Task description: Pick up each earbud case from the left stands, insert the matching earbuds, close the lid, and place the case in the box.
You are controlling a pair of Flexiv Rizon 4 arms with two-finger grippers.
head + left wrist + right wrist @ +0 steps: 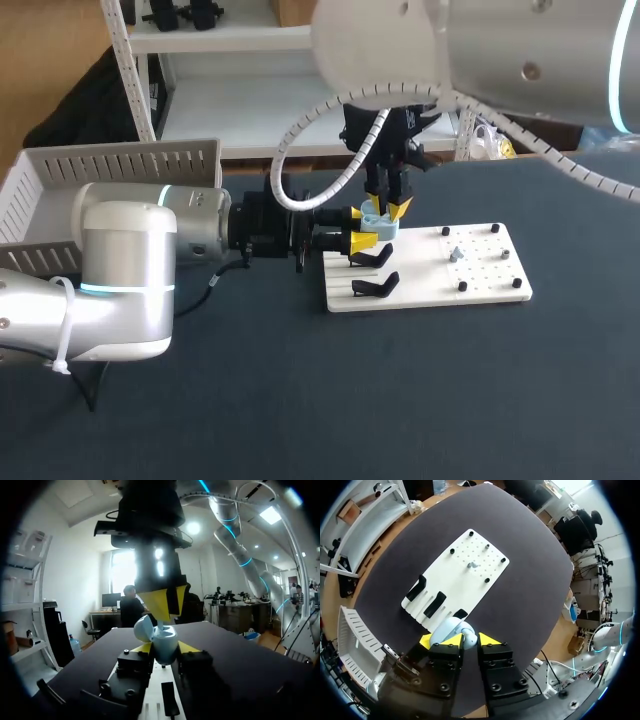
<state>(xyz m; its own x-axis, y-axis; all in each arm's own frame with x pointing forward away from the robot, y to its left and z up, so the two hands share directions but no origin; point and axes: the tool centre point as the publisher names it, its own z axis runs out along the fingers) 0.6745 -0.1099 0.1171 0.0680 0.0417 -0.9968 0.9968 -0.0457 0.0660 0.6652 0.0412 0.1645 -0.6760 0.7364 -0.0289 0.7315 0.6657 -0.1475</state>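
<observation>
A light-blue earbud case point(166, 645) with its lid point(144, 628) swung open sits upright between the yellow tips of my left gripper point(165, 651), which is shut on it above the left end of the white board point(480, 285). My right gripper point(160, 605) comes straight down onto the open case, and its tips pinch a small pale earbud point(161, 625) at the case's mouth. In the head view the case point(374, 222) is just under my right gripper point(385, 208) and beside my left gripper point(363, 238). From my right gripper point(469, 639) the case point(449, 630) lies directly below.
The board carries black stands point(372, 260) on its left part and black pegs around a small earbud point(456, 253) on its right. A pale slatted box point(60, 190) stands at the table's far left, behind my left arm.
</observation>
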